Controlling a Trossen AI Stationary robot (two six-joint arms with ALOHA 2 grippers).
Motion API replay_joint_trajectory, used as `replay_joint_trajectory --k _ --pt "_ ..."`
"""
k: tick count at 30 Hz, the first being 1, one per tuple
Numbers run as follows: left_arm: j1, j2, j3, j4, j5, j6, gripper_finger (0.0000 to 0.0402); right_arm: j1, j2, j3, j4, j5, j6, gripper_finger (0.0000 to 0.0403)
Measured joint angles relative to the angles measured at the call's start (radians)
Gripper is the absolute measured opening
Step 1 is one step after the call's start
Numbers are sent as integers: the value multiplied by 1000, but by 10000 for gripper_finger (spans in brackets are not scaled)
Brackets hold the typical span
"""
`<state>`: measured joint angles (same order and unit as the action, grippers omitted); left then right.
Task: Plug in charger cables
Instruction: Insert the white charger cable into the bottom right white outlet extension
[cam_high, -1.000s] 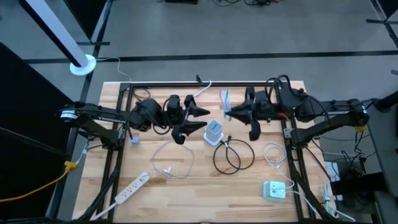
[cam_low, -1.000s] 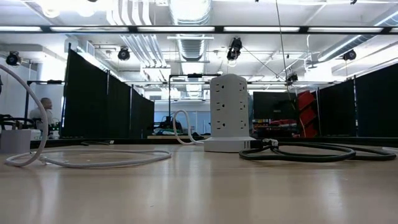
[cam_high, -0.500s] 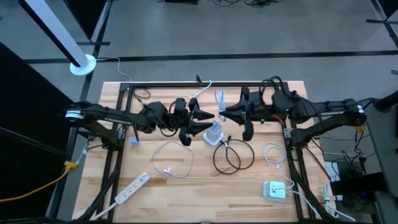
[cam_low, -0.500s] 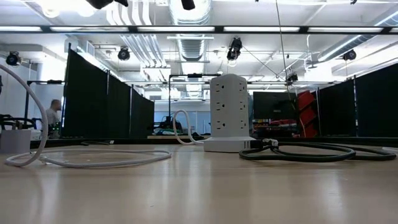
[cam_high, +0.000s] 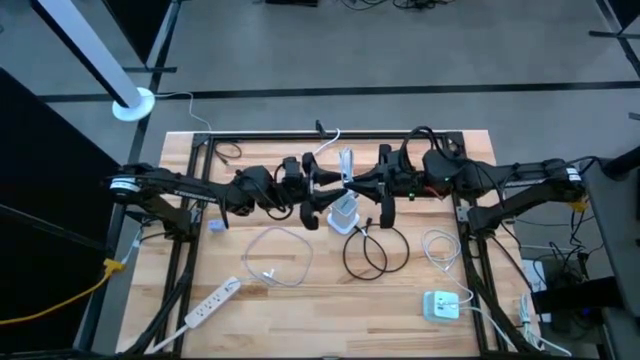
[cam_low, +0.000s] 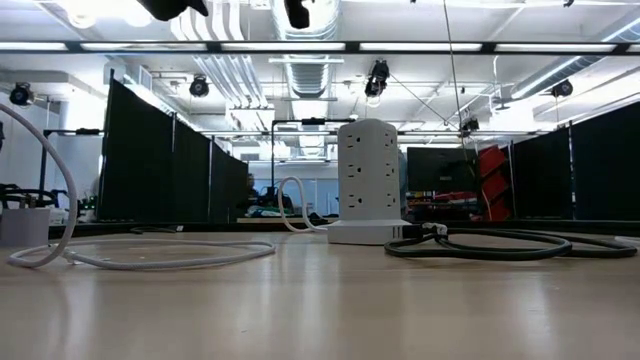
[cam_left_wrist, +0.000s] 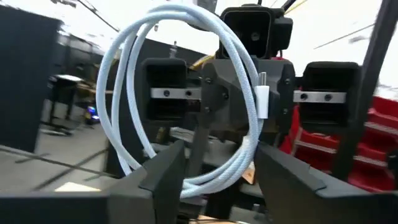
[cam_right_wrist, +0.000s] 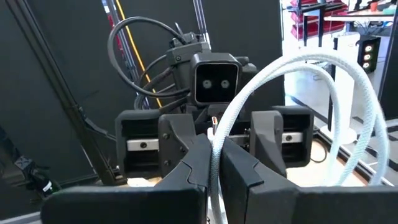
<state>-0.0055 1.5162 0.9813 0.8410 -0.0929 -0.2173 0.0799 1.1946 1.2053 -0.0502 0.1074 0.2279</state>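
My right gripper (cam_right_wrist: 214, 167) is shut on a coiled white charger cable (cam_high: 346, 160), held in the air above the white socket tower (cam_high: 343, 214) at the table's middle. My left gripper (cam_left_wrist: 221, 175) faces it from the left, open. Its fingers stand on either side of the coil's lower part (cam_left_wrist: 217, 179), and I cannot tell whether they touch. A small plug (cam_left_wrist: 262, 94) sticks out of the coil. A black cable loop (cam_high: 375, 250) and two white cables (cam_high: 280, 256) (cam_high: 440, 248) lie on the table. My right gripper pinches one strand of the white cable (cam_right_wrist: 215, 144) between its two fingers. They come level from the table's right. The coil rises in loops above the fingers (cam_right_wrist: 186, 171), lifted clear of the table.
The socket tower (cam_low: 368, 180) stands right below both grippers. A long white power strip (cam_high: 210, 303) lies at the near left, and a white charger block (cam_high: 440, 306) at the near right. The black frame rails (cam_high: 200, 200) (cam_high: 462, 215) flank the work area.
Both grippers have moved toward each other over the table's middle, the left one rightward and the right one leftward. The right gripper has carried the white cable coil along, and they now meet above the socket tower.
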Motion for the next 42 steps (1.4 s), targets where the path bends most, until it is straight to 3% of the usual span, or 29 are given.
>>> replay_joint_trajectory --k 8,14,17,26,36,39,42 --pt "0 0 0 -6 23 21 284 0 0 0 -4 36 0 5" --pt "0 0 0 -5 98 -44 299 0 0 0 -4 52 -10 5" --pt "0 0 0 -4 122 -81 294 0 -1 0 -4 53 -22 5" --pt "1 29 9 -9 31 -76 277 0 39 0 4 107 -19 5" --pt "-2 119 122 -59 24 -129 271 0 49 0 6 133 -20 5" --pt "-3 116 150 -131 42 -100 235 0 37 0 -3 132 -20 5" --pt "-3 116 188 -207 49 -85 151 0 28 0 -1 130 -19 5"
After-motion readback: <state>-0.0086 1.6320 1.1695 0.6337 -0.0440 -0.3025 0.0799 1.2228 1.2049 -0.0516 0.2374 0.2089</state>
